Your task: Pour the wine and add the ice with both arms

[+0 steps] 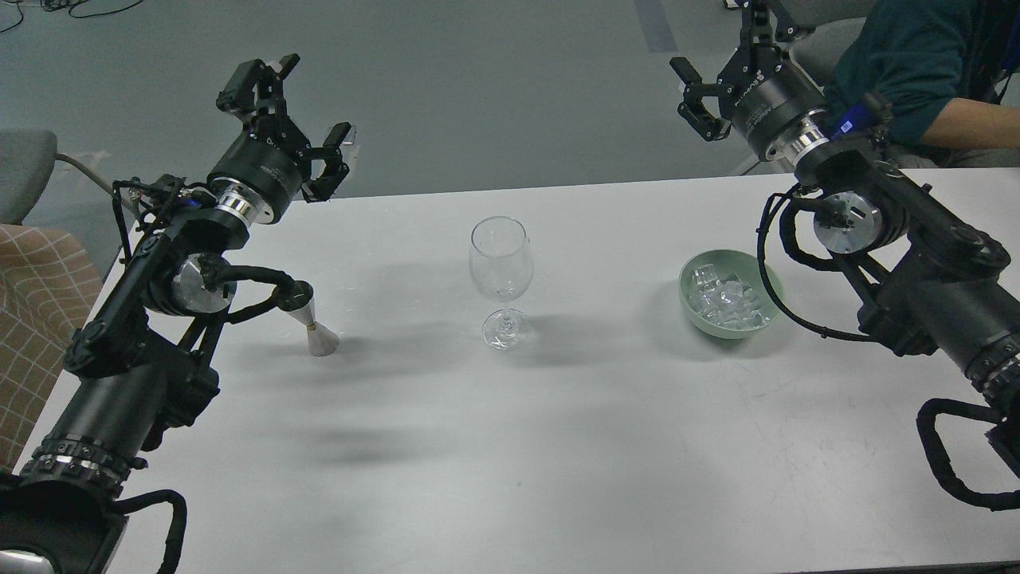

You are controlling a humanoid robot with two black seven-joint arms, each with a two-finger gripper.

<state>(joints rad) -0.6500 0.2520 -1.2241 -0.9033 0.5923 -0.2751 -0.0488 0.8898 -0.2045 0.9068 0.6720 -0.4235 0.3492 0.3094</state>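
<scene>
An empty-looking clear wine glass (500, 267) stands upright at the table's middle. To its right, a pale green bowl (692, 296) holds the ice (729, 303), a heap of small clear cubes. At the left, a small silver cone-shaped cup (317, 331) stands partly behind my left arm's cable. The wine cannot be made out. My left gripper (301, 112) is raised beyond the table's far left edge, open and empty. Over the far right edge, above and behind the bowl, my right gripper (717, 60) is lifted, open and empty as well.
The white table (510, 446) ends just behind the glass. A person in a teal top (908, 64) sits at the far right corner, close to my right gripper. A grey chair (24, 171) and a checked cushion (36, 319) sit off the left edge.
</scene>
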